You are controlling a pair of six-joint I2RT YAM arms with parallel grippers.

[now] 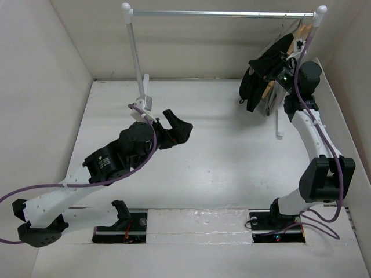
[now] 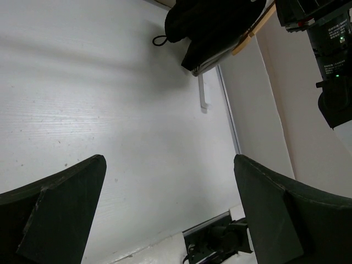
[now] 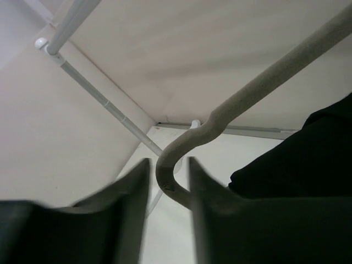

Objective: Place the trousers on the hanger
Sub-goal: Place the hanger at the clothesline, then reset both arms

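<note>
Black trousers point(image 1: 252, 87) folded over thin grey hanger point(image 3: 258, 87), raised at far right

Two white-and-black arms with purple cables point(image 1: 152, 139)
White links, black joint housings; black wedge fingers point(image 2: 55, 214) on the left gripper point(image 2: 169, 159); a green light point(image 1: 284, 76) on the right arm point(image 1: 316, 139), below the clothes rail point(image 1: 220, 13).
</note>
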